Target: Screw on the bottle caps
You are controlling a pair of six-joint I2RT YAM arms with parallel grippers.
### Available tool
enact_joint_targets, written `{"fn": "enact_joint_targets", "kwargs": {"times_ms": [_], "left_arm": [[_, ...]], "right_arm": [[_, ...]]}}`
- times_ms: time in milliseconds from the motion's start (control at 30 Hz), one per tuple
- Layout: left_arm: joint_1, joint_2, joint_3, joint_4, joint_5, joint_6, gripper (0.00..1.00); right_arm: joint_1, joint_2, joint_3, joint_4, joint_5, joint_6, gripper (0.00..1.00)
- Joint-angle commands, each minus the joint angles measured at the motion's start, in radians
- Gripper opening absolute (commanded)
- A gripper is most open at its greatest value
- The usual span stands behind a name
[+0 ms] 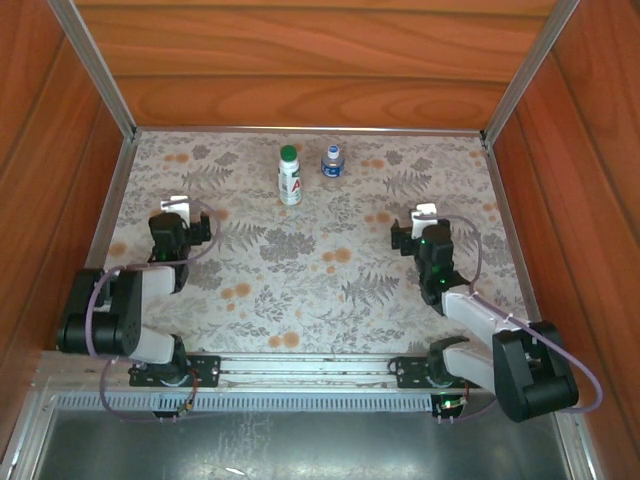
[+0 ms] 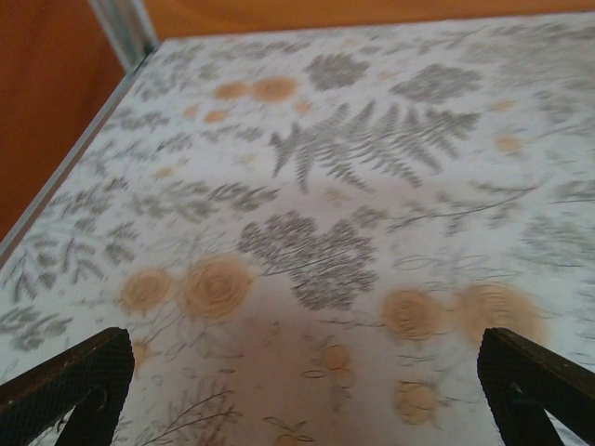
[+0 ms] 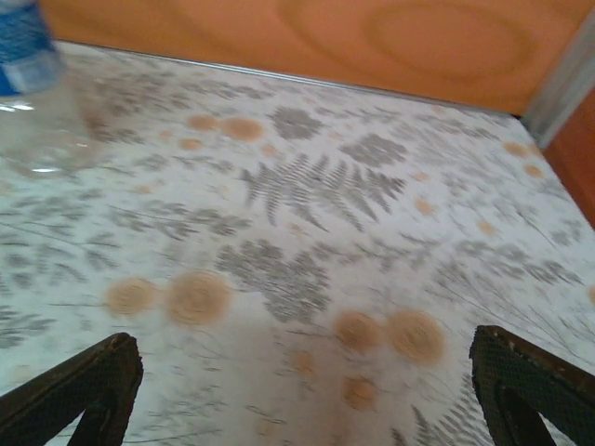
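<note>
Two bottles stand upright side by side at the far middle of the table. The taller white bottle (image 1: 290, 181) has a red-marked label and carries the dark green cap (image 1: 289, 153) on its neck. To its right, the short clear bottle (image 1: 332, 165) with a blue label carries the white cap (image 1: 333, 151). The clear bottle (image 3: 33, 102) also shows at the upper left of the right wrist view. My left gripper (image 1: 178, 208) (image 2: 302, 372) hovers over the left side of the table, open and empty. My right gripper (image 1: 422, 218) (image 3: 302, 358) is over the right side, open and empty, well short of the bottles.
A flower-and-fern patterned cloth (image 1: 320, 270) covers the table. Wooden walls with metal corner posts (image 1: 100, 70) close it in at the back and both sides. A metal rail (image 1: 300, 365) at the near edge carries both arm bases.
</note>
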Motion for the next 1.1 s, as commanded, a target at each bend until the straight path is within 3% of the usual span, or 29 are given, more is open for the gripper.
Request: {"fn": "enact_joint_targets", "kwargs": {"times_ms": [0, 400, 533, 1067], "left_arm": [[0.027, 0.092, 0.032, 0.118, -0.023, -0.06, 1.0], [0.028, 0.087, 0.029, 0.118, -0.026, -0.061, 1.0], [0.027, 0.087, 0.029, 0.118, -0.026, -0.062, 1.0], [0.028, 0.088, 0.028, 0.119, -0.026, -0.06, 1.0]], "right_arm": [[-0.065, 0.057, -0.025, 0.184, -0.001, 0.04, 0.97], [-0.178, 0.396, 0.048, 0.415, -0.121, 0.098, 0.97], [-0.213, 0.395, 0.155, 0.19, -0.144, 0.141, 1.0], [-0.216, 0.388, 0.145, 0.201, -0.152, 0.14, 1.0]]}}
